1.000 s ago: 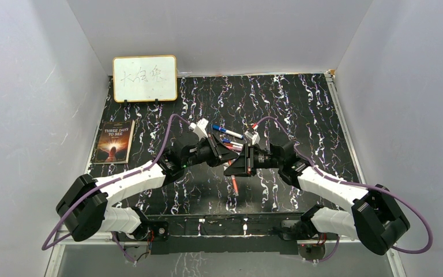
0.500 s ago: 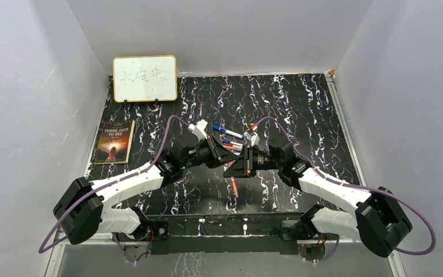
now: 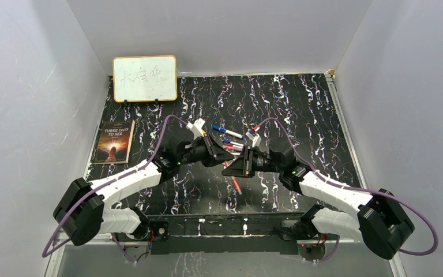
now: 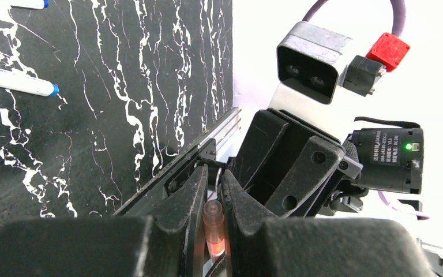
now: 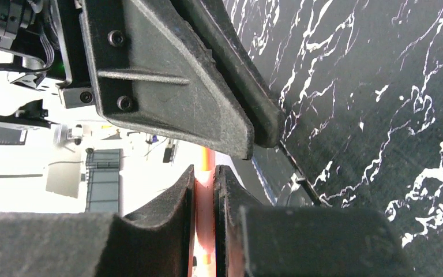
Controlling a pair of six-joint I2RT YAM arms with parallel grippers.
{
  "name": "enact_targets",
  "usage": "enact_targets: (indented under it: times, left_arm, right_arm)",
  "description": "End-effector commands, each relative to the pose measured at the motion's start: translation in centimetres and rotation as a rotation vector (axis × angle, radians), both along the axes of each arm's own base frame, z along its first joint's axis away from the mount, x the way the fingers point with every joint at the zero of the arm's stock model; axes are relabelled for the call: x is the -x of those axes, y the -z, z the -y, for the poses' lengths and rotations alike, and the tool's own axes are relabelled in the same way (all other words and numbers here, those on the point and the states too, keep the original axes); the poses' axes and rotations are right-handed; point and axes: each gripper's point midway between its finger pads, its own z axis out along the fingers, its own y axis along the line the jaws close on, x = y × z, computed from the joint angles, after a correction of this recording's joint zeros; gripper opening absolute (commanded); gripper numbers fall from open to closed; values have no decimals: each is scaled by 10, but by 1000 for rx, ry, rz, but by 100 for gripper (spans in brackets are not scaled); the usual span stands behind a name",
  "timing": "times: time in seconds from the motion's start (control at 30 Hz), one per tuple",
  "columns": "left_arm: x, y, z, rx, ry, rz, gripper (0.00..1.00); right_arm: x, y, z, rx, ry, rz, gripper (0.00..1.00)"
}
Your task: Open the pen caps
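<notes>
My two grippers meet above the middle of the mat, both gripping one orange pen. The left gripper [image 3: 221, 154] [image 4: 213, 176] is shut on the pen's clear-tipped orange end [image 4: 214, 228], which looks like the cap. The right gripper [image 3: 231, 168] [image 5: 205, 173] is shut on the orange barrel [image 5: 205, 202]. I cannot tell whether cap and barrel are still joined. A white pen with a blue cap [image 3: 227, 131] and a few more pens [image 3: 232, 145] lie just beyond the grippers. The held pen's barrel sticks out from the right gripper toward the bases. A blue cap [image 4: 51, 89] shows in the left wrist view.
A small whiteboard [image 3: 145, 78] stands at the far left of the black marbled mat [image 3: 300, 109]. A book [image 3: 113, 141] lies at the mat's left edge. Grey walls close in the left, right and far sides.
The left wrist has shifted a little to the far left and the right gripper has moved slightly nearer. Both stay shut on the orange pen.
</notes>
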Motion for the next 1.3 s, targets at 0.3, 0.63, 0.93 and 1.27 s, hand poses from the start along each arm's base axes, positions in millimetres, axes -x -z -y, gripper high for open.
enact_targets:
  times: [0.3,0.63,0.93,1.27]
  left_arm:
    - [-87,-28,-72,-35,-246,95,0]
    - [-42,27,-109,-186,-173,-77,0]
    - [10,54,-134,-274,-154,-144,0]
    - [21,54,-142,-305,-147,-134,0]
  right_arm:
    - [35,22,4,35,-83,-45,0]
    - [23,38,10,165,-48,1,0]
    - [-57,75,42,626,70,110,0]
    - [-154,98,143,999,339,99,0]
